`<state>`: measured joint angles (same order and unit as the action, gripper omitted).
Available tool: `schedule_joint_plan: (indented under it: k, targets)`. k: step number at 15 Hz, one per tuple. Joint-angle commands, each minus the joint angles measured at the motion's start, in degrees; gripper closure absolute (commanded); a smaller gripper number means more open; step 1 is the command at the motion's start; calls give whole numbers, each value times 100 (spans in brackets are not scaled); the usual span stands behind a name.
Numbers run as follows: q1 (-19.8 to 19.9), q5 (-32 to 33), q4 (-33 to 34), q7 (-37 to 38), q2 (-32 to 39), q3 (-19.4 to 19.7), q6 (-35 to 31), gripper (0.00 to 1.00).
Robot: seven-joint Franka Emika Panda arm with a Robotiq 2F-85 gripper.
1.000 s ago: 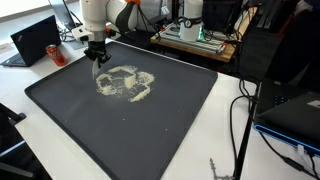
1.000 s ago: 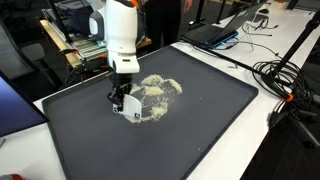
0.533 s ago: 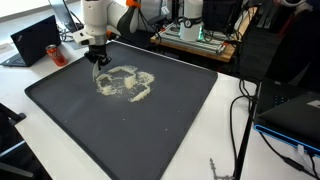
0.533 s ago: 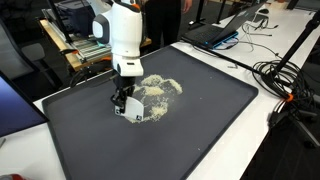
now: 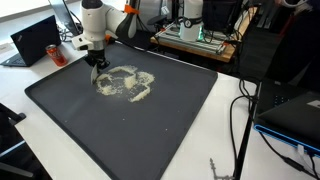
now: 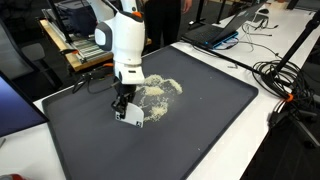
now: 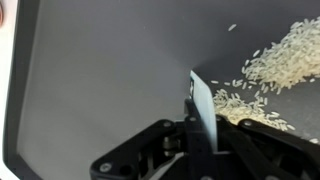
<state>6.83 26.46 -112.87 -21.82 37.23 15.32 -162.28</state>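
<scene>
Rice (image 5: 126,83) lies spilled in a loose, ring-shaped patch on a black mat (image 5: 150,130) that covers most of the white table (image 5: 232,120). The gripper (image 5: 97,65) hangs at the patch's edge, on the side toward the laptop (image 5: 33,40) and the red can (image 5: 55,52) that stand off the mat. Its fingers are clamped on a white card (image 6: 130,115), a thin flat piece held on edge and pointing down from the gripper (image 6: 124,103) to the mat. In an exterior view the card's lower edge sits at the mat's surface, just beside the nearest grains of the rice (image 6: 157,93) (whether it actually touches the mat cannot be told at this size). In the wrist view the card (image 7: 201,103) rises as a narrow pale strip from between the dark fingers (image 7: 165,140). The rice (image 7: 275,62) is spread to its right in two dense clusters with loose grains about them, the nearer cluster close to the card's edge. To the card's left the mat (image 7: 100,70) is bare up to its dark rim. Cables (image 6: 288,78) trail over the table well apart from the mat.
</scene>
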Motion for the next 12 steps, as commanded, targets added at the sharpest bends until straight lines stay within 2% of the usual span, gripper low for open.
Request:
schedule_joint_plan:
  k: [1, 12]
  targets:
    - [-87, 183, 51, 187, 93, 102, -18, 99]
    - [131, 208, -1197, -368, -635, -177, -711, 99]
